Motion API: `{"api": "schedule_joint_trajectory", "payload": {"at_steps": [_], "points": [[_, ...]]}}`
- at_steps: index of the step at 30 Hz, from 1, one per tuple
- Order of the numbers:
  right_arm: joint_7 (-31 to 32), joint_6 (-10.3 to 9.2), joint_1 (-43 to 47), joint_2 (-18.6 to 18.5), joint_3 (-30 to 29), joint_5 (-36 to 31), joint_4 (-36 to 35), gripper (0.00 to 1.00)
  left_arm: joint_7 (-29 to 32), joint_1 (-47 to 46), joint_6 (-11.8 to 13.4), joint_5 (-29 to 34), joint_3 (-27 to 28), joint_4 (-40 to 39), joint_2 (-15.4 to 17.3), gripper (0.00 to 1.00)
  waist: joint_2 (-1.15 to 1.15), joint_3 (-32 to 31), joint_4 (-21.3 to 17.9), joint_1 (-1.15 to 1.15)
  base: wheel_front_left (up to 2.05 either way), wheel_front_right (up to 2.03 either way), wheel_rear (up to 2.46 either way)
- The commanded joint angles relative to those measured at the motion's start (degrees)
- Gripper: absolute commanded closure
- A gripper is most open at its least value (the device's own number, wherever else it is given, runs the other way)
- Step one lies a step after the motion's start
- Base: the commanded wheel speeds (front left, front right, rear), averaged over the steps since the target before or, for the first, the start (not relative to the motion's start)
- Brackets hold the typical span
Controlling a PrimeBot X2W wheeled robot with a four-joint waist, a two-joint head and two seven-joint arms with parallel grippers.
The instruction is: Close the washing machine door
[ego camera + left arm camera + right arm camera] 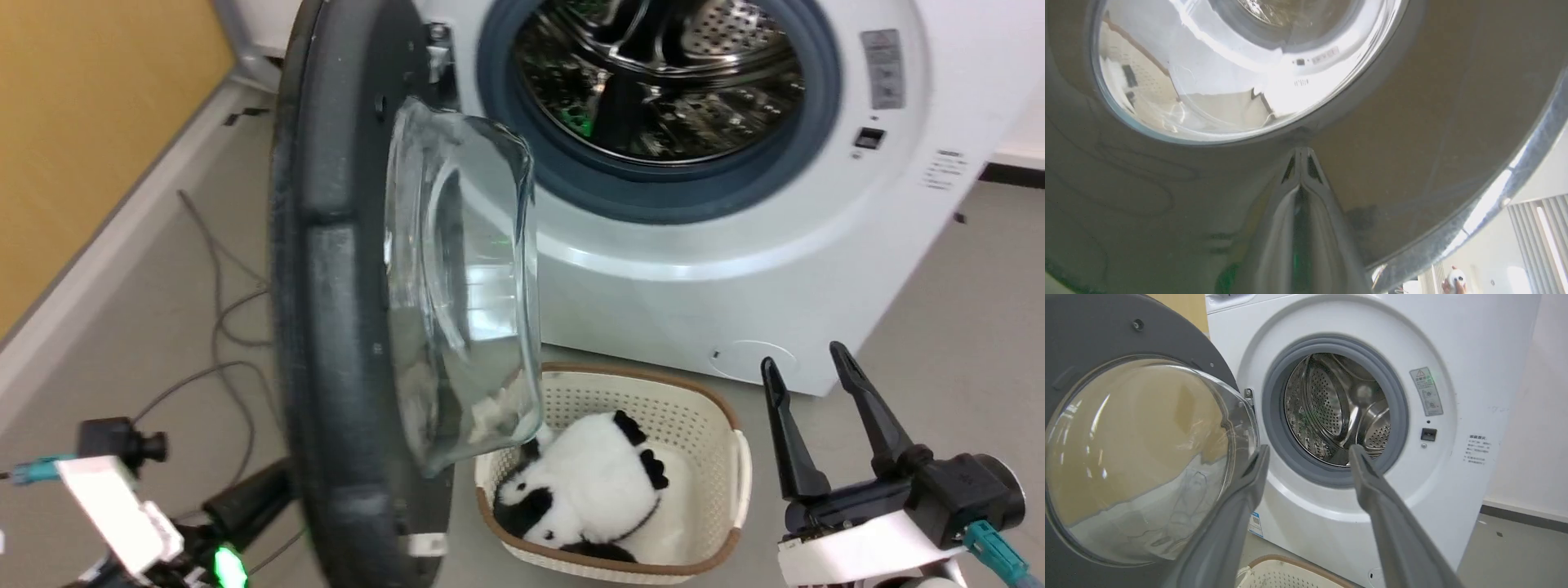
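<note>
Door position: washing machine door (326, 327) is wide open, nearly edge-on in the head view, with its glass bowl toward the drum. It is not latched.
Machine: washing machine (735, 269) is behind the door, drum opening uncovered.
Left jaws: pressed together and gripping nothing. The tips rest against the door's glossy outer face just below the window, probably placed there to push it round on its hinge.
Right jaws: spread wide and empty, beside the basket (739, 457), apparently parked clear of the door's swing.
</note>
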Motion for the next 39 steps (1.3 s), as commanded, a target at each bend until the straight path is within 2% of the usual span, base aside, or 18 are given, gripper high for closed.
{"api": "schedule_joint_trajectory", "payload": {"at_steps": [1, 5, 7, 10, 18, 19, 26, 30, 34, 39], "points": [[-0.2, 0.05, 0.2, 0.2, -0.2, -0.1, -0.1, 0.00, -0.8, 1.7, 0.2, -1.5, -2.9, -1.7, -0.5, 1.00, 0.00, 0.6, -2.7, 0.00, 0.00, 0.00, 0.00], [-0.2, 0.05, -0.3, 0.2, -0.3, -0.2, -0.1, 0.00, -5.2, 4.2, -0.2, -5.5, -9.9, -3.6, -0.6, 1.00, 0.00, 1.8, -6.5, 0.00, 0.00, 0.00, 0.00], [-0.2, 0.05, -0.4, 0.2, -0.4, -0.2, -0.1, 0.00, -6.5, 4.6, -0.4, -6.6, -11.7, -3.8, -0.6, 1.00, 0.00, 2.1, -7.5, 0.00, 0.00, 0.00, 0.00], [-0.2, 0.05, -0.8, 0.2, -0.4, -0.2, -0.2, 0.00, -10.4, 5.2, -1.5, -8.4, -16.0, -3.7, -0.6, 1.00, 0.00, 3.2, -10.9, 0.00, 0.00, 0.00, 0.00], [-0.2, 0.05, -1.8, 0.2, -0.3, 0.6, -0.3, 0.00, -19.5, 2.8, -4.5, -11.4, -23.9, -0.5, -0.6, 1.00, 0.00, 6.3, -20.7, 0.00, 0.00, 0.00, 0.00], [-0.2, 0.05, -2.3, 0.2, 0.1, 1.2, -0.4, 0.00, -23.6, 0.2, -6.1, -10.3, -25.4, 2.3, -0.6, 1.00, 0.00, 7.7, -24.4, 0.00, 0.00, 0.00, 0.00], [-0.2, 0.05, -2.9, 0.2, 0.1, 3.1, -0.5, 0.00, -36.5, -8.0, -8.4, -10.0, -26.7, 10.9, -0.6, 1.00, 0.00, 9.7, -32.4, 0.00, 0.00, 0.00, 0.00], [-0.2, 0.05, -2.8, 0.2, 0.3, 4.4, -0.4, 0.00, -43.0, -12.4, -9.4, -7.8, -27.1, 15.0, -0.6, 1.00, 0.00, 10.2, -35.9, 0.00, 0.00, 0.00, 0.00], [-0.2, 0.05, -2.5, 0.2, 0.3, 5.2, -0.2, 0.00, -50.3, -16.9, -10.1, -7.1, -27.4, 18.6, -0.6, 1.00, 0.00, 10.4, -37.8, 0.00, 0.00, 0.00, 0.00], [-0.2, 0.05, -2.6, 0.2, 0.1, 5.7, -0.2, 0.00, -58.0, -22.1, -10.3, -7.6, -28.9, 21.9, -0.6, 1.00, 0.00, 10.6, -38.2, 0.00, 0.00, 0.00, 0.00]]}}
